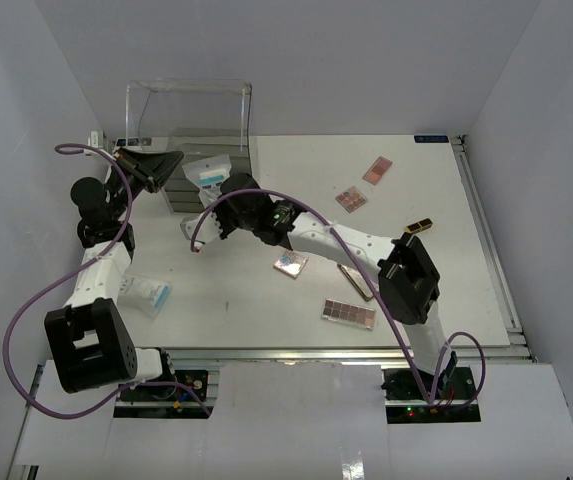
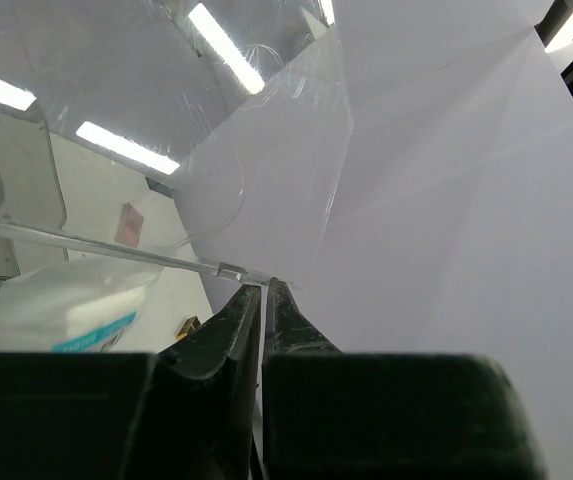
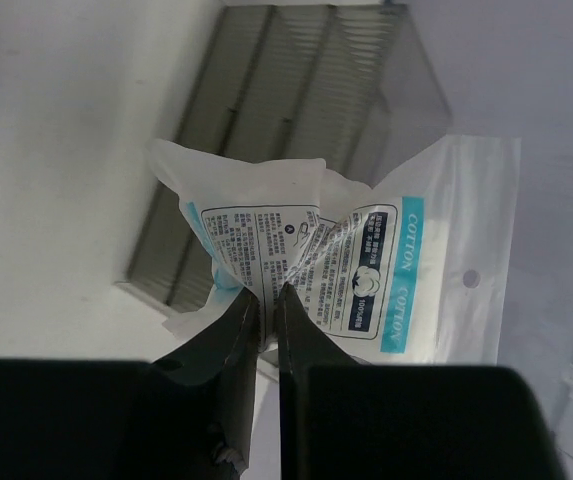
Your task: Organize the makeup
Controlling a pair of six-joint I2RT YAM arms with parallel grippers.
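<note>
My right gripper (image 1: 216,186) (image 3: 266,290) is shut on a clear blue-white cotton packet (image 1: 209,171) (image 3: 366,270) and holds it over the grey drawer unit (image 3: 296,90) of the clear box (image 1: 191,115). My left gripper (image 1: 169,160) (image 2: 263,285) is shut on the thin edge of the box's clear lid (image 2: 96,245), which is raised. A second packet (image 1: 147,293) lies by the left arm. Pink-brown palettes (image 1: 377,169) (image 1: 352,199) (image 1: 289,263) (image 1: 348,314) and a black-gold tube (image 1: 418,227) lie on the table. The silver case (image 1: 358,283) is partly hidden under my right arm.
White walls close in the table (image 1: 266,300) on the left, back and right. My right arm stretches across the middle of the table from its base at the near right. A purple cable (image 1: 198,235) hangs from the right wrist near the drawers.
</note>
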